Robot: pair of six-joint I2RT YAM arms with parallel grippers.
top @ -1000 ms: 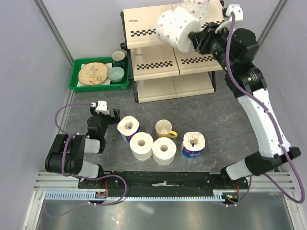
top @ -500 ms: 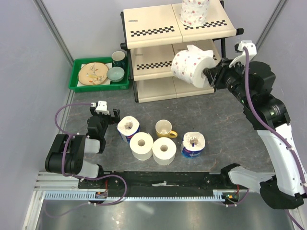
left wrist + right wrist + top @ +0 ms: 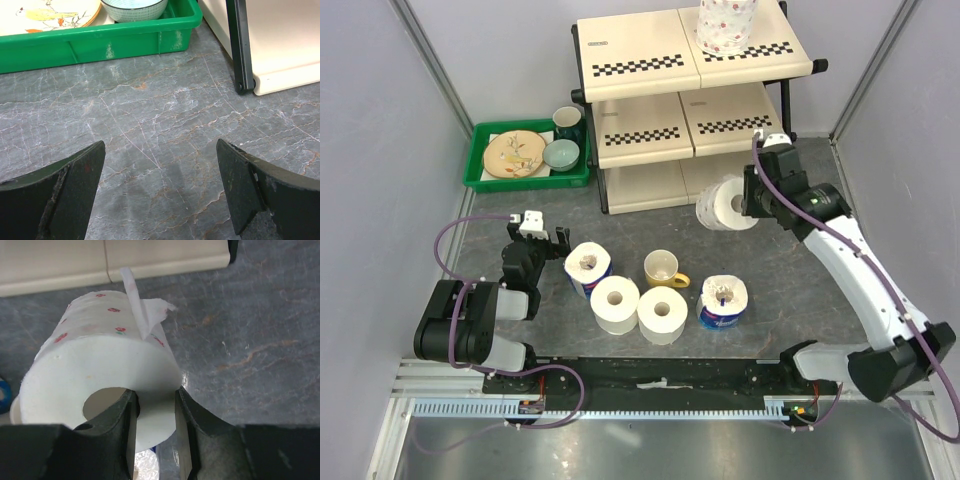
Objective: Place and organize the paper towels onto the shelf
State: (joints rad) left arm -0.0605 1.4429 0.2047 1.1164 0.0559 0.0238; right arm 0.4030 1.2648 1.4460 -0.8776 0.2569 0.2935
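Top external view first: the right gripper point(image 3: 748, 196) is clamped down on a floral-patterned paper towel roll point(image 3: 726, 205), down low just in front of the right half of the shelf's point(image 3: 640, 50) bottom tier. The roll lies on its side, on the left of the gripper. Whether it's actually touching the table point(image 3: 790, 270) I can't tell from here.

Right wrist view makes the grip pretty clear. The right gripper point(image 3: 155, 427) has one finger poked into the hollow core and the other outside, so it's pinching the roll's point(image 3: 100, 365) wall between them, jaws nearly closed. A loose tail of paper sticks up off the top of the roll, and the cream edge of the bottom tier point(image 3: 115, 262) runs just beyond it.

The second floral roll point(image 3: 725, 25) stands on the top tier, right side.

The other four sit on the table near the arm bases: two blue-wrapped rolls point(image 3: 588, 268) point(image 3: 723, 302) and two plain white rolls point(image 3: 615, 303) point(image 3: 662, 313), with a yellow mug point(image 3: 663, 268) in the middle of them.

The left gripper point(image 3: 538, 240) sits just left of that bunch, and in the left wrist view it point(image 3: 160, 190) is spread wide with nothing in it, just bare table point(image 3: 150, 115) below. A green tray point(image 3: 125, 42) is beyond it.
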